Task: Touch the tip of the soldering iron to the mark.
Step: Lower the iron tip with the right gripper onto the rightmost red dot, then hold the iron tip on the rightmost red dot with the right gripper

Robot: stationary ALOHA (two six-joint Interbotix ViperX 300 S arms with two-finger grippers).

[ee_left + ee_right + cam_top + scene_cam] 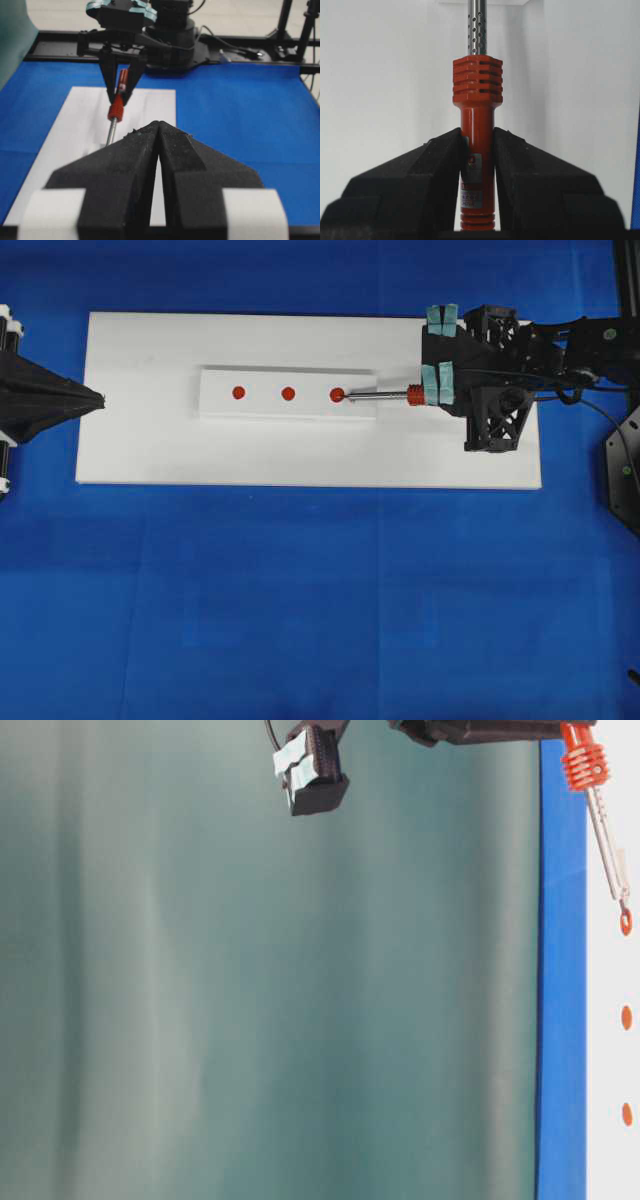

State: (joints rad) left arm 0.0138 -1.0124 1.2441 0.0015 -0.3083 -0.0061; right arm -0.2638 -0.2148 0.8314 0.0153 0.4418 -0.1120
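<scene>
Holding: right pincer (477, 145) clenched on the soldering iron (477, 125) by its handle, keeping the shaft free to reach.
Tip: tip (345, 396) at the mark (337, 394) nearest the worktop's right edge; contact uncertain.
Idle: left pincer (158, 125) closed, empty, at the left edge.

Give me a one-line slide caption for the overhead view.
Right tool holds the soldering iron, its tip at the rightmost red mark on the white block.
</scene>
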